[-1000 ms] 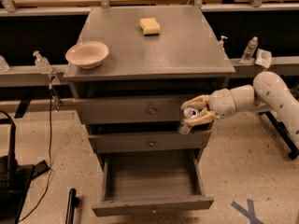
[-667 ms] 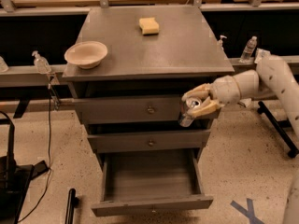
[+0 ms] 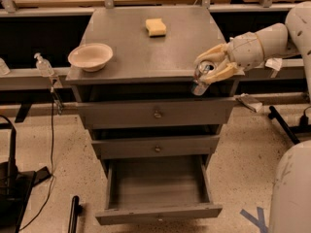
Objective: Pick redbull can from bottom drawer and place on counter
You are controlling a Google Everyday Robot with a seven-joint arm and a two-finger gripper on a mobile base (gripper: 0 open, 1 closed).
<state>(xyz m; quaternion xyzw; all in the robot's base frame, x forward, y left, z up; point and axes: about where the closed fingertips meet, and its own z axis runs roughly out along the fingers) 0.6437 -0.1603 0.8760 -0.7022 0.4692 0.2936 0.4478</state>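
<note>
The cream two-finger gripper (image 3: pixel 208 71) is closed around the slim silvery redbull can (image 3: pixel 198 85), tilted at the front right edge of the dull-grey square counter (image 3: pixel 146 52); its print is too small to read. The wide grey bottom drawer (image 3: pixel 158 211) stands open

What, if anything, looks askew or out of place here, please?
The redbull can hangs tilted in the gripper at the front edge of the counter, not standing on it. The bottom drawer stands open.

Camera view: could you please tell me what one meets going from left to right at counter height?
Pump bottle → bowl → sponge → redbull can, held in the gripper at the right front corner of the counter.
</note>
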